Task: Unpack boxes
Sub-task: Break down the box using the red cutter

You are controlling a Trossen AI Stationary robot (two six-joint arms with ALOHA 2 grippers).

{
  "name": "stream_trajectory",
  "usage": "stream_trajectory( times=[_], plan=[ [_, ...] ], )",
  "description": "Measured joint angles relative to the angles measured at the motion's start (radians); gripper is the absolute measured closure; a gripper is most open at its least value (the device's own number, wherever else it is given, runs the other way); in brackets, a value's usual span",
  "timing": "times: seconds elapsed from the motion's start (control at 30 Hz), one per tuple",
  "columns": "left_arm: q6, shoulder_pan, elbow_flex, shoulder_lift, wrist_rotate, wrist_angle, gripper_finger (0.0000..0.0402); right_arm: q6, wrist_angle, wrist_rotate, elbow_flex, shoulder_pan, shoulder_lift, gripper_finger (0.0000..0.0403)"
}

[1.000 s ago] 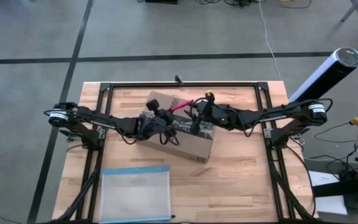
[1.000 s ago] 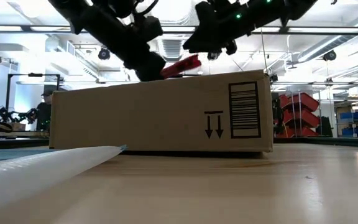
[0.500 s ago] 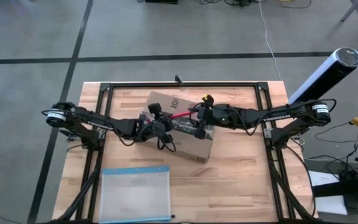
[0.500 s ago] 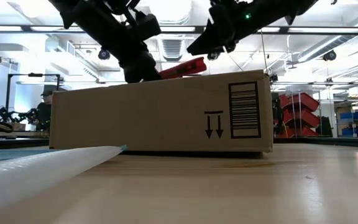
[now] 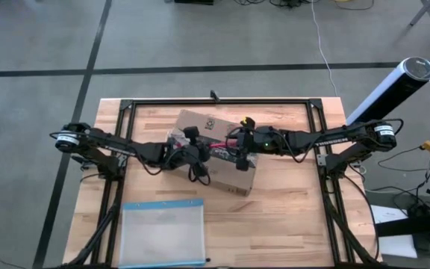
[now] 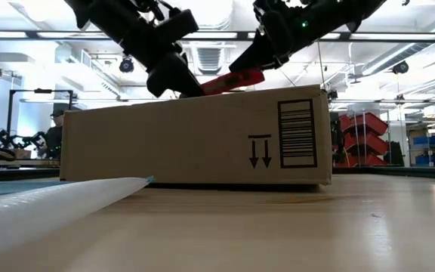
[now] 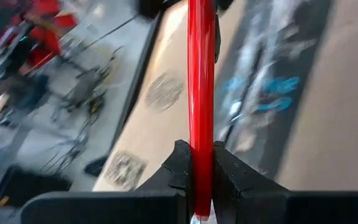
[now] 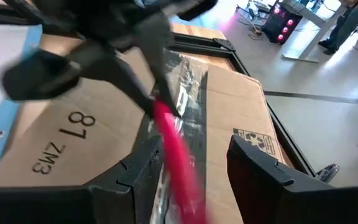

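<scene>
Above the box [image 5: 216,152], left tool [image 7: 194,163] clamped on red cutter [image 7: 201,93], right tool [image 8: 188,163] open around it.

Both claws meet above the box [image 5: 219,153], pouch [image 5: 163,232] in front.

Grey floor [image 5: 200,45] with dark stripes; red bins [image 6: 365,136] stacked; bright ceiling lights [image 6: 44,11].
</scene>
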Motion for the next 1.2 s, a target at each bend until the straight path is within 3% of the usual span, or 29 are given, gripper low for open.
stream_trajectory(
  times=[0.3, 0.63, 0.83, 1.2],
  plan=[
    [0.003, -0.003, 0.000, -0.036, 0.042, -0.001, 0.0387, -0.002, -0.094, -0.004, 0.000, 0.000, 0.001, 0.0249],
    [0.000, -0.003, 0.000, -0.059, 0.079, -0.017, 0.0387, 0.014, -0.094, -0.010, -0.001, 0.000, 0.002, 0.0314],
    [-0.012, -0.002, 0.000, -0.059, 0.097, -0.051, 0.0387, 0.017, -0.083, -0.094, -0.001, 0.000, 0.002, 0.0341],
    [-0.032, -0.002, 0.000, -0.059, 0.111, -0.073, 0.0386, 0.020, -0.053, -0.120, -0.001, 0.000, 0.002, 0.0310]
  ],
)
